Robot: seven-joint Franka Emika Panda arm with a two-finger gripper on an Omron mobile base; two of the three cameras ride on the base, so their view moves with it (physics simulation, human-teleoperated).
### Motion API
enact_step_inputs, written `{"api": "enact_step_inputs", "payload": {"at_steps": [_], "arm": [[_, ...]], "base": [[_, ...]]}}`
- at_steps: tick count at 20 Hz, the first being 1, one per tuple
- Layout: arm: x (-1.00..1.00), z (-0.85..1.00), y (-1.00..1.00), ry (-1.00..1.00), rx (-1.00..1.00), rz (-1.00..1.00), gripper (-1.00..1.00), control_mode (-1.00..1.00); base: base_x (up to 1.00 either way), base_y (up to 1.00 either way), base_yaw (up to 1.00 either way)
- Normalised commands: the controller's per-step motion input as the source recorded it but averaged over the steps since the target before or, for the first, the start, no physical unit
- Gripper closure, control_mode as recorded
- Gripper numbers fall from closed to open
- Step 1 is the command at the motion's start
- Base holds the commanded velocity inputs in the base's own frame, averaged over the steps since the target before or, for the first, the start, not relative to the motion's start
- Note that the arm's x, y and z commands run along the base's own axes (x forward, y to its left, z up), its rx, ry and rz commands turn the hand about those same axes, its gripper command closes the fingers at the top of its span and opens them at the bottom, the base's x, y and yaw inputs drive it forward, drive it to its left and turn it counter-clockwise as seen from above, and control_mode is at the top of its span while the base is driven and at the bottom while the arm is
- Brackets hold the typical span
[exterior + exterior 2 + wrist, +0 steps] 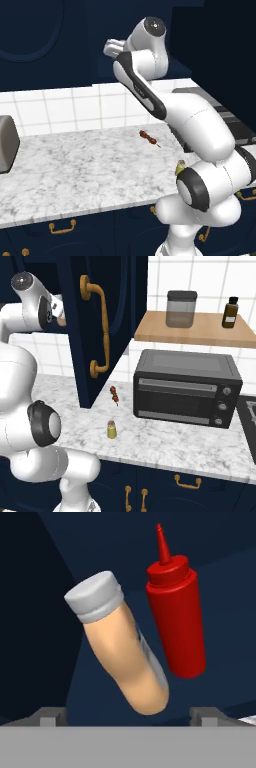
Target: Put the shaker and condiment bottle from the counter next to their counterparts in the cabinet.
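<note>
Inside the dark navy cabinet [45, 612], the orange-tan condiment bottle [125, 657] with its pale cap leans over to the left. It is close beside the upright red squeeze bottle [177, 619]. My gripper [127, 714] is open, its fingertips [47, 714] wide apart on either side of the tan bottle's base and touching nothing. My hand [114, 47] reaches up into the cabinet, behind the open door [115, 316]. The small olive-yellow shaker [112, 429] stands on the marbled counter [165, 443], partly behind my arm's elbow in the left base view [180, 166].
A black toaster oven [187, 387] stands on the counter to the right. Above it, a wooden shelf [200, 331] holds a grey jar [181, 307] and a brown bottle [230, 312]. A small red-brown item [115, 395] lies near the door. A grey appliance [7, 142] stands at the far left.
</note>
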Motion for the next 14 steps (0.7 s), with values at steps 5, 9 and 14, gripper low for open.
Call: {"api": "enact_step_inputs", "payload": {"at_steps": [5, 9, 14], "arm": [[-0.70, -0.01, -0.01, 0.00, 0.06, 0.00, -1.00, -1.00], [-0.85, 0.00, -0.06, 0.00, 0.06, -0.07, -1.00, -1.00], [-0.83, 0.00, -0.02, 0.00, 0.03, -0.11, -1.00, -1.00]], "base": [[0.00, 0.00, 0.00], [0.00, 0.00, 0.00], [0.00, 0.00, 0.00]]}}
